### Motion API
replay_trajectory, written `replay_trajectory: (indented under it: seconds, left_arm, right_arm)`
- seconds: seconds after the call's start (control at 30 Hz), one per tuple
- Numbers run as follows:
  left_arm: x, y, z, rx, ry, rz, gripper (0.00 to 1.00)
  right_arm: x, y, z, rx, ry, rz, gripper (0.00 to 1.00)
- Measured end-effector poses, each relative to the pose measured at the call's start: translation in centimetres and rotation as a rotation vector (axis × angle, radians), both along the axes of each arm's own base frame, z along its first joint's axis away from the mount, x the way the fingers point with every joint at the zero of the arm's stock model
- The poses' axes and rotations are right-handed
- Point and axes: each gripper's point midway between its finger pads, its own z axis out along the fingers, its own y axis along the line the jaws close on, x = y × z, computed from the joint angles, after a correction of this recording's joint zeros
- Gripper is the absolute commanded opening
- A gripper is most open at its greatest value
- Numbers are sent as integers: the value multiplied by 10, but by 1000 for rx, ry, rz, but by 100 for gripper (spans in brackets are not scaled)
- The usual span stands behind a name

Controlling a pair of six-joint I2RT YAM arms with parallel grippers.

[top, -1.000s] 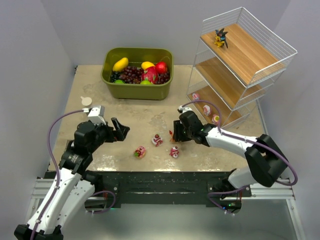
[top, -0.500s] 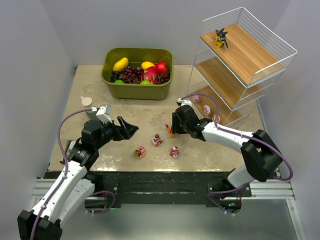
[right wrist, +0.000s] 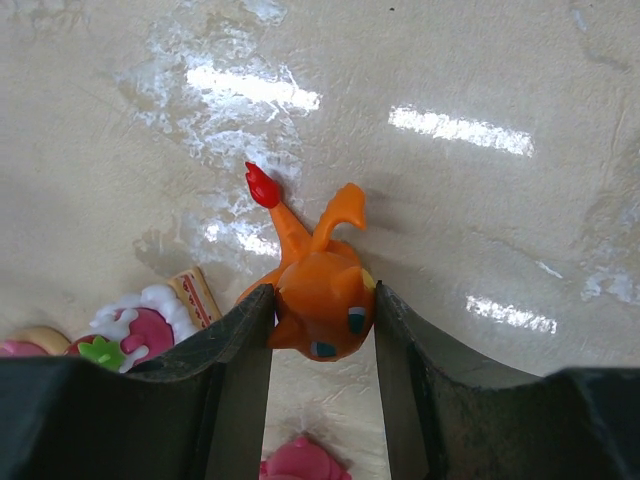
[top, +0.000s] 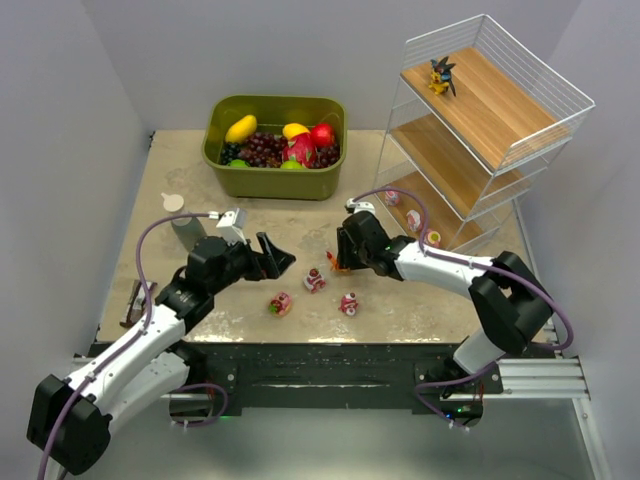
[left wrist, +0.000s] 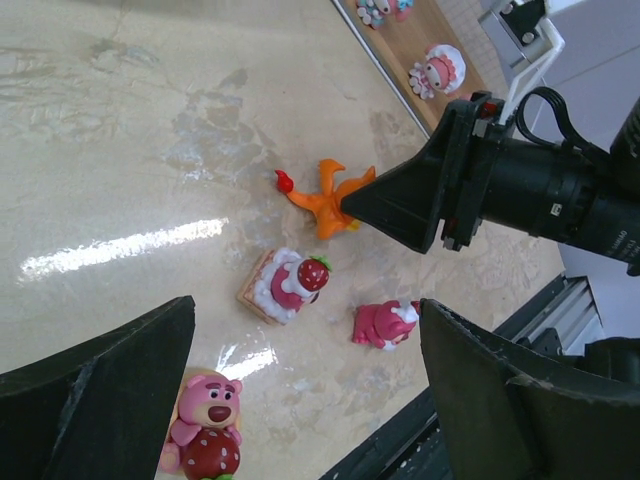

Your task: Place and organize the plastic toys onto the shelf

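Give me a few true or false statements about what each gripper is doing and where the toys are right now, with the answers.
1. The right gripper is shut on the orange creature. True.
2. The left gripper holds a pink toy. False: it is open with nothing between its fingers.
3. The dark spiky creature stands on the top tier of the shelf. True.
4. The green bin holds the pink toys. False: the bin holds fruit; three pink toys lie on the table.

Orange creature (right wrist: 318, 292) w/ red tail tip, pink bear toy (left wrist: 203, 412), olive-green bin (top: 275, 183), white-wire shelf (top: 500, 105)
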Motion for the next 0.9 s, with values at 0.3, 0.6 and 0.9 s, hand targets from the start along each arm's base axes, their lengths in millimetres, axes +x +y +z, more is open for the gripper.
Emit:
replay_trajectory:
  seconds: [0.3, 0.6, 0.9]
  left_arm:
    - [7, 5, -4, 20, -1, 42, 97]
    - [6, 1, -10, 37, 14, 32, 95]
    - [-4, -19, 5, 26, -29, -58, 90]
  right_arm:
    - [1, 8, 6, 20, -17, 32, 67]
    - [9, 14, 50, 66, -95, 44, 55]
    - [18, 22, 70, 32, -152, 134, 57]
